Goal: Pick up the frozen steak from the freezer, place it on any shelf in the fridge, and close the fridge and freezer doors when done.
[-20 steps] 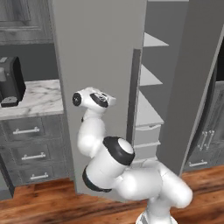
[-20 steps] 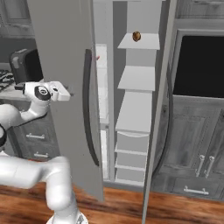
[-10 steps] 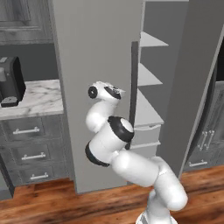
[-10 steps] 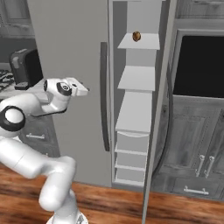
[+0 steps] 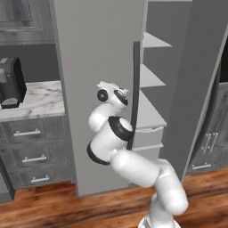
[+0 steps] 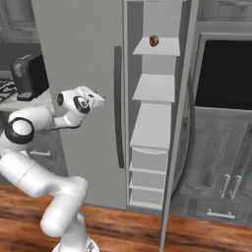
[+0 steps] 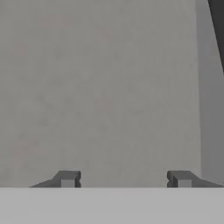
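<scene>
Gripper at the door, compartment beside it standing open

Fingers spread wide: in the hand view the gripper (image 7: 124, 178) has its 2 dark tips (image 7: 68, 178) well apart with nothing between them, facing a flat grey door (image 7: 100, 87) at very close range. A dark strip, the edge of the bar handle (image 7: 217, 26), cuts the top right corner of that view.

From the right base view the gripper (image 6: 98, 98) hangs just left of the long dark handle (image 6: 118, 113), near the door (image 6: 78, 49) but not gripping anything. Beyond it the narrow compartment (image 6: 152, 123) with opaque pale shelves stands open, its own door (image 6: 178, 123) swung out on the right. A small brown lump (image 6: 154, 41) sits on the top shelf, well above and right of the hand; I cannot tell whether it is the steak.

Since 1 second ago the door beside the hand has swung further shut, and the hand has followed it rightward toward the handle.

No writing is legible anywhere.
</scene>
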